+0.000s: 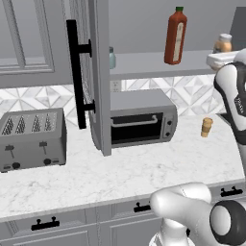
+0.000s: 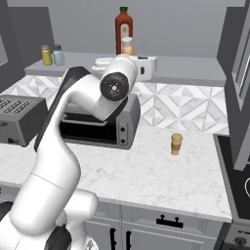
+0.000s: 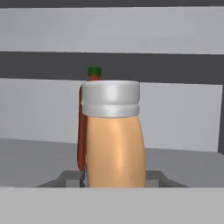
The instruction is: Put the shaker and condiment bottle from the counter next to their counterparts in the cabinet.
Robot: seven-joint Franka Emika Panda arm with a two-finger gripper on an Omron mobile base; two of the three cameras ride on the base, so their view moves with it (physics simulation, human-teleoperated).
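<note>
The squat orange condiment bottle (image 3: 114, 144) with its white cap stands upright between my fingers, and my gripper (image 3: 113, 180) is shut on it. It is over the grey cabinet shelf (image 1: 144, 65), just in front of the tall red bottle (image 3: 81, 131) with the green cap. From the right base, the orange bottle (image 2: 127, 46) overlaps the red bottle (image 2: 123, 27), with my gripper (image 2: 128, 56) under it. The teal shaker (image 2: 58, 54) stands on the shelf's left end beside a yellow shaker (image 2: 46, 54). From the left base the teal shaker (image 1: 112, 57) peeks from behind the door.
The open cabinet door (image 1: 98, 72) with its black bar handle (image 1: 73, 72) juts over the marble counter (image 1: 120, 173). A toaster (image 1: 31, 139) and a toaster oven (image 1: 141, 120) stand below the shelf. A small tan-brown cylinder (image 2: 176, 144) stands on the counter to the right.
</note>
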